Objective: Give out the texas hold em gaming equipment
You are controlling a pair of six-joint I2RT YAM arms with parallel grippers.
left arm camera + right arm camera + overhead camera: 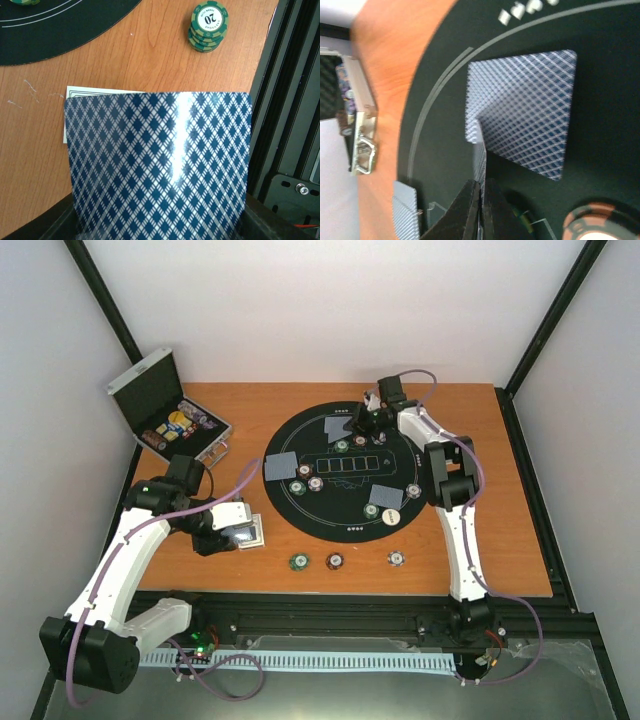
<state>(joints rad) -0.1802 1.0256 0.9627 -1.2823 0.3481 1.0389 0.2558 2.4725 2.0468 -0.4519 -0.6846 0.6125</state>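
Left gripper [224,530] clenched on a deck of cards, back up, reaching ahead of the jaws. Its near end is cut off, so long axis unclear. White card [80,93] peeks out beneath. Green chips [209,25] ahead-right; rail [285,100] close on the right. Right gripper [481,192] pinches a card [481,155] edge-on over the mat [605,75]. Flat card [530,110] just ahead, skewed. Brown-red chip [600,222] to the right, cut off.
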